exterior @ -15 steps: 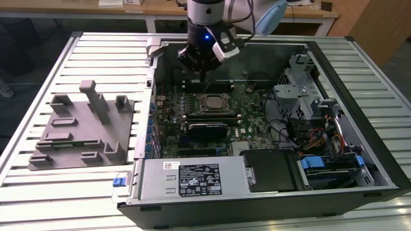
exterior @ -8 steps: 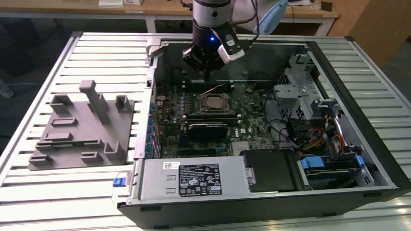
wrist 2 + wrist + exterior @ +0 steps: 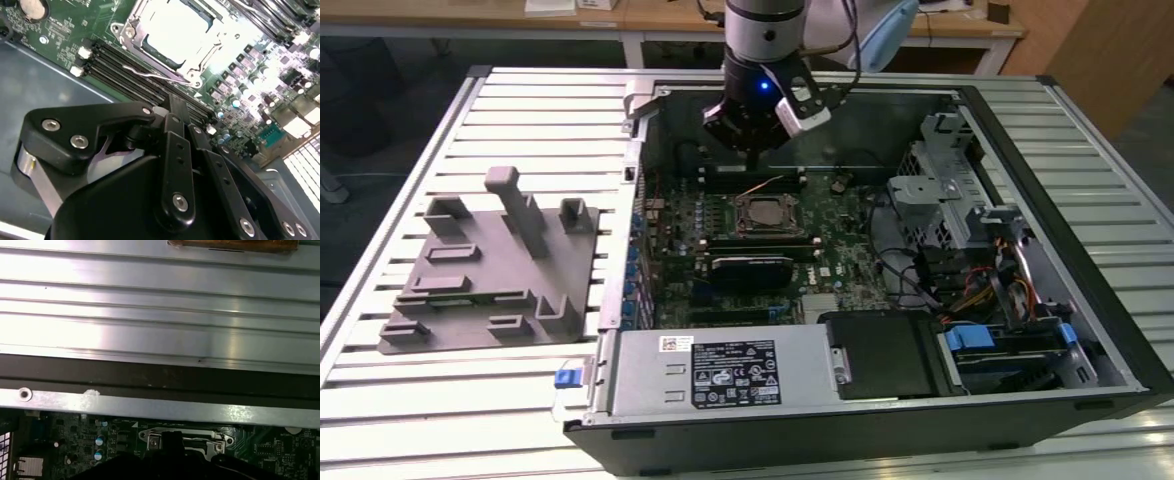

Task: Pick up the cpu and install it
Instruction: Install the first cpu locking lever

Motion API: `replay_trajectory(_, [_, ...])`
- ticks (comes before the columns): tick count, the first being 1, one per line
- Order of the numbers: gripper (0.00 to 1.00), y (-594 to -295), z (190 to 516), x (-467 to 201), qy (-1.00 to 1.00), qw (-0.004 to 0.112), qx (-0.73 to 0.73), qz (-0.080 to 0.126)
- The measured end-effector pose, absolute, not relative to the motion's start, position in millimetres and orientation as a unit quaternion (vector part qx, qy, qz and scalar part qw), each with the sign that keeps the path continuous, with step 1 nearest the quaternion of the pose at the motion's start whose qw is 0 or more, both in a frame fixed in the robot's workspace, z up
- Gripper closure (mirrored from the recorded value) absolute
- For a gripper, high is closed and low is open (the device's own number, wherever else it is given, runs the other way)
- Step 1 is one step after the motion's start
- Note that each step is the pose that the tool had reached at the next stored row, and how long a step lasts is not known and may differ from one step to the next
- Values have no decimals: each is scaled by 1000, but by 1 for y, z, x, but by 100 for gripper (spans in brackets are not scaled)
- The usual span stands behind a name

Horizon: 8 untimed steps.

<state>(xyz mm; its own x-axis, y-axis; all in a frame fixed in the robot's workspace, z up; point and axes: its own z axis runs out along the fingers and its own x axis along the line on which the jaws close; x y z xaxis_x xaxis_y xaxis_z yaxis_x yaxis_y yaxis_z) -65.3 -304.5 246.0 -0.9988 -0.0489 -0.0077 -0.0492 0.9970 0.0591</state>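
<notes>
The cpu (image 3: 175,29) shows as a pale, glare-bright square lying inside the metal-framed socket (image 3: 761,213) on the green motherboard. My gripper (image 3: 750,150) hangs over the board just behind the socket, toward the case's rear wall. Its black fingers (image 3: 178,105) are drawn together to a narrow tip, with nothing between them. In the second wrist view the gripper (image 3: 177,102) points across the memory slots toward the socket. In the first wrist view the socket frame (image 3: 185,437) sits just beyond the gripper's dark body.
The open computer case lies on a slatted metal table (image 3: 520,120). A grey slotted fixture (image 3: 494,265) sits at the exterior view's left. Black memory slots (image 3: 130,75) flank the socket. Power supply (image 3: 720,370), drive bays (image 3: 1014,340) and cables crowd the case's front and right.
</notes>
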Motion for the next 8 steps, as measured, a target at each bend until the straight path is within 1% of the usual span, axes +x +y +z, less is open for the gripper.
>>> replay_trajectory(8, [89,-305,242,-59,999,3,-24,30])
